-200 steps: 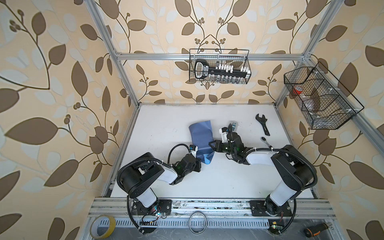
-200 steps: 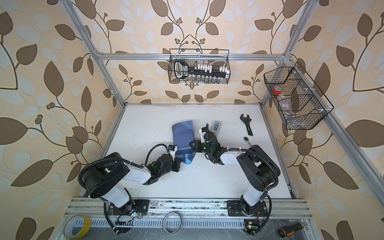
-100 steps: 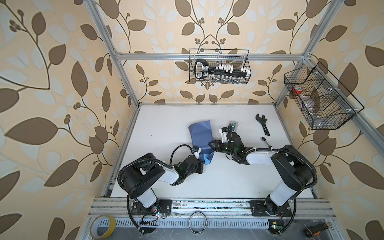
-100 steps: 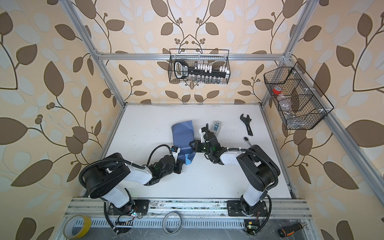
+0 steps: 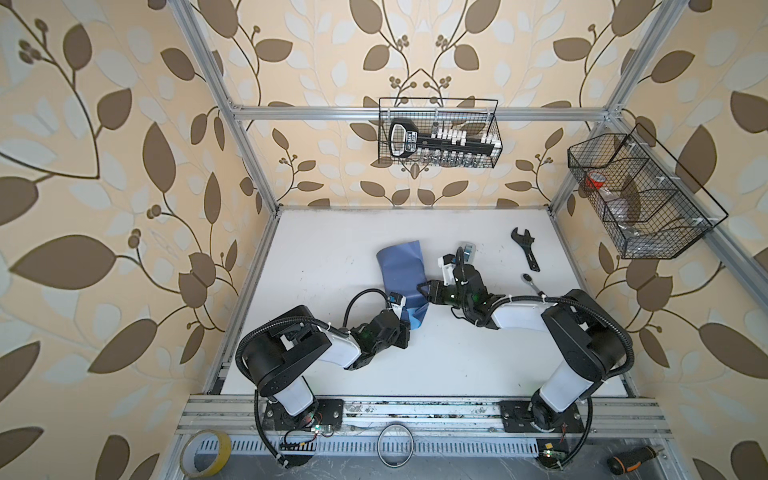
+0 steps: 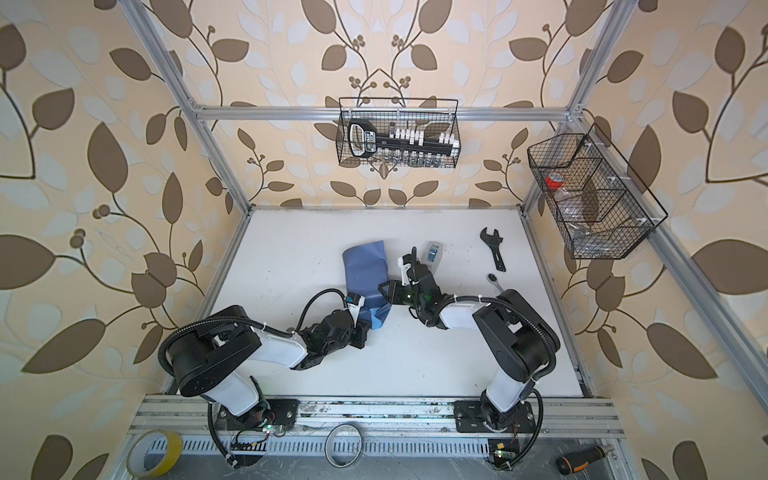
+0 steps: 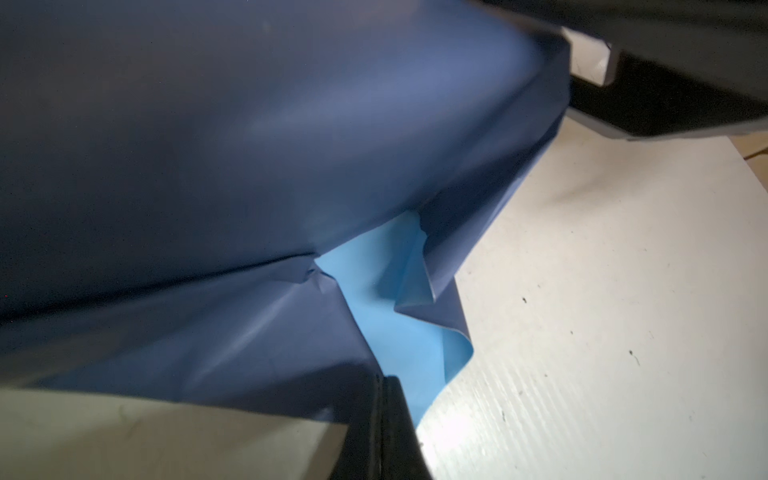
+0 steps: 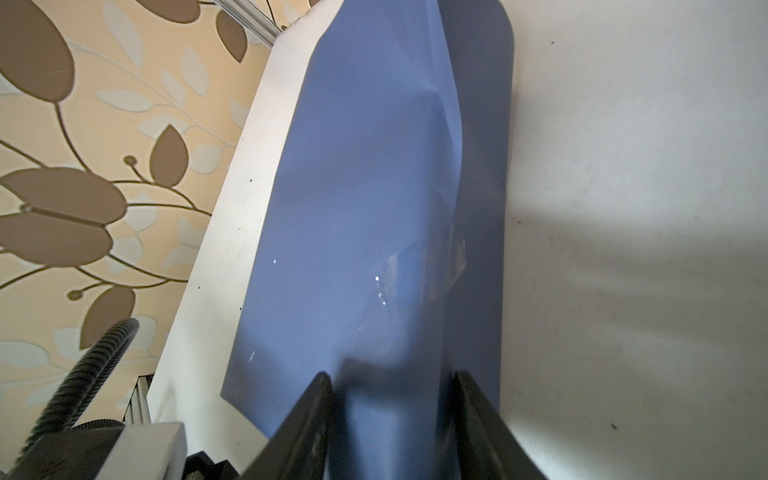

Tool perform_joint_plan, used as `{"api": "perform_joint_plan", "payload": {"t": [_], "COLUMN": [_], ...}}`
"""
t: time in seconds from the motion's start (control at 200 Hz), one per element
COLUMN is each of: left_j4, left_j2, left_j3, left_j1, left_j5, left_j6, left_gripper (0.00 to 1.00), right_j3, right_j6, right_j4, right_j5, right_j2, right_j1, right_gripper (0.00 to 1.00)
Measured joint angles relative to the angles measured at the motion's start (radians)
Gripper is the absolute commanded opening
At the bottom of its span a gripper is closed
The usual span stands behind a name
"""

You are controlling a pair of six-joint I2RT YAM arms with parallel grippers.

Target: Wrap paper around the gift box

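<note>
Status: thin slate-blue paper sheet [image 5: 400,270], light-blue underside, lies curled mid white surface [image 5: 324,249]. Left hand [image 5: 409,326] pressed together at its near corner; right hand [image 5: 424,289] pinches its bulged side.

Place: a robot lab test cell.
Enclosure: aluminium frame [image 5: 415,113] lined with leaf-print wallpaper [image 5: 104,166].
Robots: left arm [image 5: 291,353] and right arm [image 5: 582,340] bolted to a rail [image 5: 415,409] along the white counter [image 5: 332,232].
Tools: hanging wire basket [image 5: 436,99], side basket [image 5: 665,245], wrench [image 5: 525,253], screwdriver [image 5: 631,460], tape roll [image 5: 222,449].
</note>
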State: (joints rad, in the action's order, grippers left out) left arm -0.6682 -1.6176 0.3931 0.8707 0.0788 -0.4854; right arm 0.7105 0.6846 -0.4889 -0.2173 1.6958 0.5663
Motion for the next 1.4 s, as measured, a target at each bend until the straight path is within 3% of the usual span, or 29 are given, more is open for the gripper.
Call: {"api": "perform_joint_plan", "payload": {"t": [0.45,1.155,1.405], "left_j4": [0.023,0.120,0.116], "left_j2": [0.020,0.050,0.055], "left_j3": [-0.007,0.022,0.012], "left_j1": [-0.003,-0.165,-0.148], "left_j5": [0.003,-0.017,-0.008], "left_j6": [-0.002,-0.012,-0.011], "left_gripper": [0.03,0.03,0.03], "right_j3": [0.004,0.004,0.004], "right_j6": [0.000,0.000,0.000], "right_j4": [0.006,0.007,0.007], "right_j5": [0.000,0.000,0.000], "right_j2": [0.002,0.002,0.002], "right_j1": [0.006,0.006,0.006], "right_gripper": [0.48,0.48,0.48]}}
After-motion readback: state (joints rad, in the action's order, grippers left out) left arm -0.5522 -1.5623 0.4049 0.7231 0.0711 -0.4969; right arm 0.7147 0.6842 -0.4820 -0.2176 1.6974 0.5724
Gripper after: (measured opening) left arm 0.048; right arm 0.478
